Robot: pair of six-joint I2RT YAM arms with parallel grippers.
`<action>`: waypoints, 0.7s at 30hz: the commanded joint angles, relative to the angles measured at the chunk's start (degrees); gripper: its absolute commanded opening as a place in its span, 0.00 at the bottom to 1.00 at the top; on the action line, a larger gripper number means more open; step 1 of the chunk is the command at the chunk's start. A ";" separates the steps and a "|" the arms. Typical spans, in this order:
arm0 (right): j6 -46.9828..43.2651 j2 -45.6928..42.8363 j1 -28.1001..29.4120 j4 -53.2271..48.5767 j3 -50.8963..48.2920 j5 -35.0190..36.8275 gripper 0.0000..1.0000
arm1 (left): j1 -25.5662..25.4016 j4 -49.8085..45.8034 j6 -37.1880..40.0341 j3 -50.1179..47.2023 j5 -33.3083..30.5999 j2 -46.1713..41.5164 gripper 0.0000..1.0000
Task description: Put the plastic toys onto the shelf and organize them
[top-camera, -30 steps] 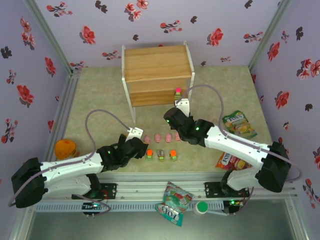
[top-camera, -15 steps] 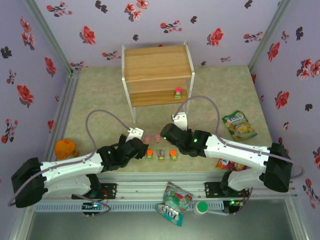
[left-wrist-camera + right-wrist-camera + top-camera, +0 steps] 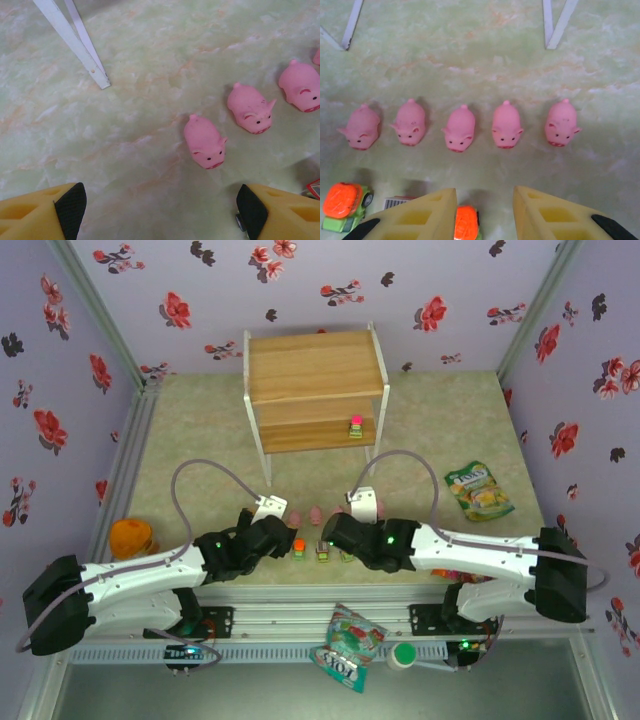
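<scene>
Right gripper spread apart, 1 orange-topped toy on the table below its fingers (partly cut off at frame edge). Left gripper wide, holding nothing. 5 pigs in a row on table. Pink-topped toy on shelf, lower tier.

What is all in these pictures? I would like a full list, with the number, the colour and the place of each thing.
shelf: one, light wood on white legs, far middle of the table.
pigs: five, pink, one row on the table before the shelf.
blocky toys: three on the table, two orange-topped and one grey-topped, in a row nearer than the pigs.
pink-topped blocky toy: one, on the lower shelf board, right end.
snack bags: three; green at the right, red under the right arm, teal by the near rail.
round object: one, orange, left edge.
table: one, pale green, marbled.
left gripper: yellow fingers, open, near the row's left pigs.
right gripper: yellow fingers, open, an orange-topped toy on the table below them.
</scene>
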 commanded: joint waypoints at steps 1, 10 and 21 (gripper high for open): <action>4.30 0.69 1.55 -1.03 -0.81 -0.80 0.35 | -0.44 0.31 0.54 1.40 -0.41 0.33 0.83; 9.19 4.67 4.56 1.23 -2.13 -3.91 0.36 | -0.46 0.38 0.58 1.50 -0.43 0.53 0.84; 10.01 6.15 5.20 2.61 -4.58 -6.23 0.39 | -0.45 0.49 0.70 1.68 -0.46 1.08 0.84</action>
